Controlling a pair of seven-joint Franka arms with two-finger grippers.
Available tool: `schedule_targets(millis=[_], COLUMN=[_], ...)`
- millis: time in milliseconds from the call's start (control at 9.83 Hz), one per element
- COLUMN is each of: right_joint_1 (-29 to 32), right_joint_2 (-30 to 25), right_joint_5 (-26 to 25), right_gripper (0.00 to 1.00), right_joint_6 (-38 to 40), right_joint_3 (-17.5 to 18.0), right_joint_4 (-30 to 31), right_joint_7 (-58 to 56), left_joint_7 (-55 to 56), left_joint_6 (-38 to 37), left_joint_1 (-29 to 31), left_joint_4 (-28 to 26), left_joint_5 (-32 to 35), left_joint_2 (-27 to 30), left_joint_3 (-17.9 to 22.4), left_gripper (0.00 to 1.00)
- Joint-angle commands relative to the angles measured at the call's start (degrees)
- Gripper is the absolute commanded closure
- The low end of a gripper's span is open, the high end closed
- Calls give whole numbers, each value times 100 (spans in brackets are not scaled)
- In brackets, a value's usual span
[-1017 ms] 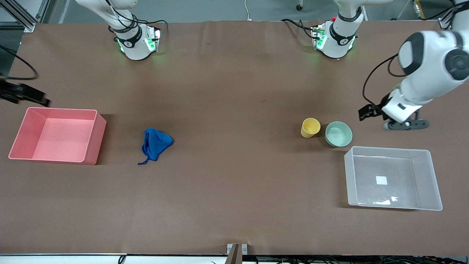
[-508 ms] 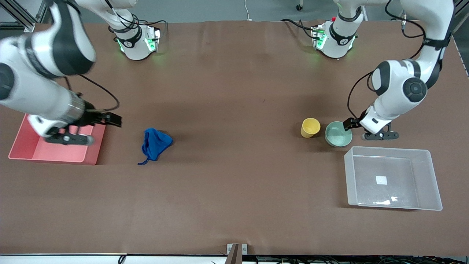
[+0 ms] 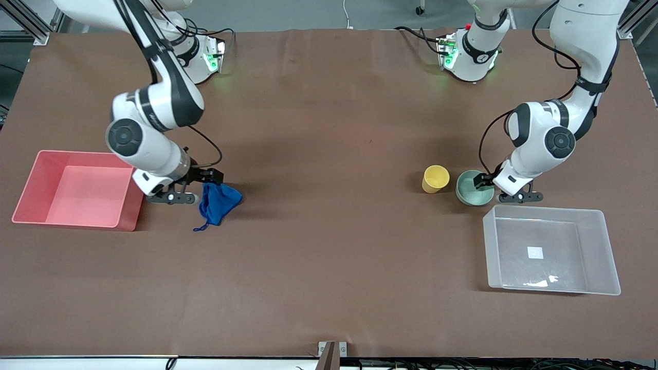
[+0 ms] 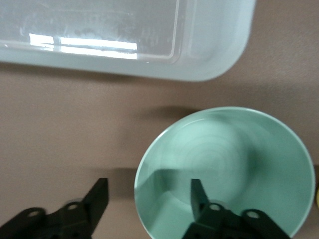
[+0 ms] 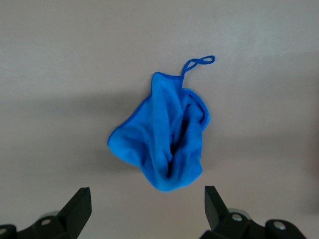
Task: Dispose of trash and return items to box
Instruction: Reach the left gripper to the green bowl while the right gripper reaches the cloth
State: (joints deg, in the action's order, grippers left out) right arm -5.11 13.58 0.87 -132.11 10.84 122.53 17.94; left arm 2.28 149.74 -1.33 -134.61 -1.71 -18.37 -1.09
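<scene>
The blue cloth bundle lies on the table, its string toward the front camera; it also shows in the right wrist view. My right gripper is open and low beside it, on the pink bin's side, fingertips short of the cloth. The mint-green bowl stands beside the yellow cup. My left gripper is open at the bowl's rim: in the left wrist view one finger is over the bowl, the other outside it. The clear tub is empty.
The pink bin stands at the right arm's end of the table, close to my right gripper. The clear tub's corner lies close to the bowl. Brown table cover stretches between cloth and cup.
My right gripper has moved from over the pink bin to beside the blue cloth. My left gripper has shifted closer onto the bowl's rim. Cloth, cup and bowl have not moved.
</scene>
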Motion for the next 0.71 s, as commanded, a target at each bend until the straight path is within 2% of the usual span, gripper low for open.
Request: schedule_targets(millis=[0,102,203,305,610], right_joint_1=[36,19,-25,-34,-52], right_joint_2=[127,232,355,400,549], right_joint_5=[-192,-193,-193,-193,-210], right_gripper=[1,20,36,48,85], right_joint_6=[-490,-534,-674,-736,-860], right_joint_3=[15,15,15,23,6], right_joint_4=[315,316,316,324,324], right_joint_7=[96,104,104,131,272], left_joint_7=[-132,-140,-141,-141,-158], left_joint_6=[231,231,214,127,-1415], left_joint_1=[-16,-16,-16,-16,-25], left_joint_4=[-118,-118,-118,-118,-48], left_joint_5=[-92,-92,-92,-92,-84], left_joint_2=[-228,-220,-159,50,1401], left_joint_3=[30,30,30,30,21], left_gripper=[81,93,100,100,100])
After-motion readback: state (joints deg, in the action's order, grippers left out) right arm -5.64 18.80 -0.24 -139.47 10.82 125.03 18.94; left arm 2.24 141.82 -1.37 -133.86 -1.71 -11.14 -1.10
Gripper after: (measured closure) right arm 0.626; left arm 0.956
